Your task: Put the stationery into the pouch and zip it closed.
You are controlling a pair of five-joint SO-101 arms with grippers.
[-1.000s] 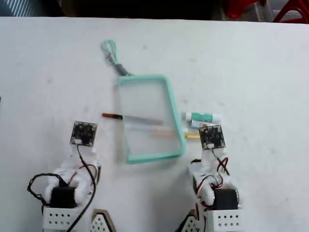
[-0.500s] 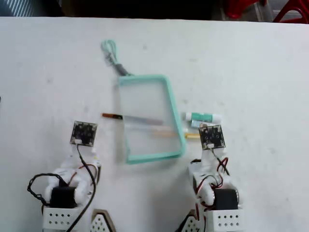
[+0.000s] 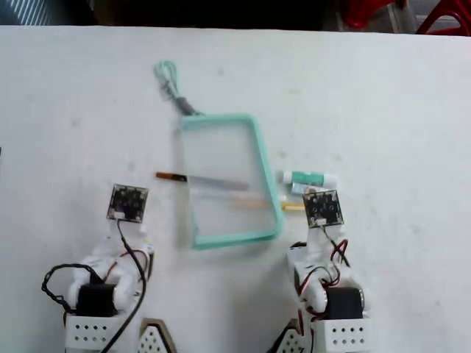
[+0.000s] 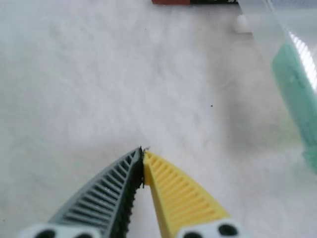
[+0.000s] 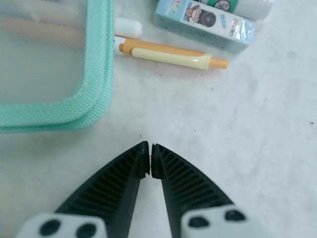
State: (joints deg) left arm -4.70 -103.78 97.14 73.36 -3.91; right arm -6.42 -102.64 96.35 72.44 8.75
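on the white table (image 3: 383,110), the yellow pen (image 5: 171,53) lies crosswise just ahead of the right gripper (image 5: 150,147), closed on nothing, one end at the pouch (image 5: 99,74) rim; the left gripper (image 4: 143,153), also closed and empty, is farther away.

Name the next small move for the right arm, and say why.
Probably open the right claw and ease it forward over the yellow pen. The claw is shut and empty above the table. The pen lies loose just ahead of it, beside the green rim of the pouch, and is nearer than the blue box beyond it.
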